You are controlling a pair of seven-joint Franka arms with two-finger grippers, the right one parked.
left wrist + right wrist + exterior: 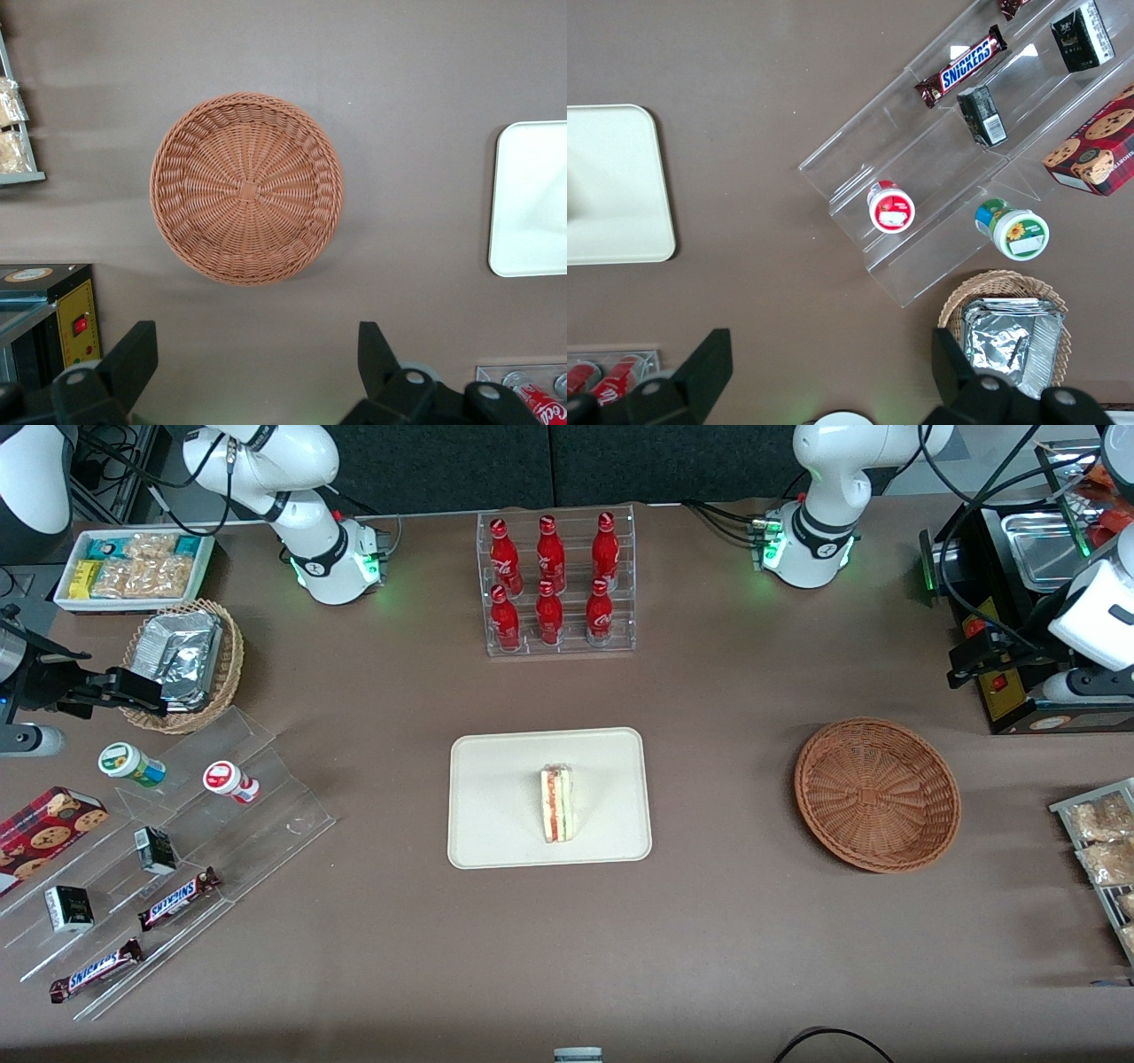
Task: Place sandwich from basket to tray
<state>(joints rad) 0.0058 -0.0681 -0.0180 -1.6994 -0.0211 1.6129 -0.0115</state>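
The sandwich (556, 804), a white wedge with red and green layers, lies on the cream-white tray (496, 797) at the table's middle. The reddish-brown wicker basket (877, 793) stands empty beside the tray, toward the working arm's end. My left gripper (961, 666) hangs raised, farther from the front camera than the basket, in front of a black appliance. In the left wrist view the gripper (255, 354) is open and empty, with the empty basket (246, 188) and a tray corner (532, 199) in sight. The sandwich is out of that view.
A clear rack of red bottles (558, 584) stands farther from the camera than the tray. A black appliance (1019, 602) and a rack of snack bags (1103, 850) sit at the working arm's end. A tan basket with foil packs (182, 660) and a snack stand (159, 868) sit at the parked arm's end.
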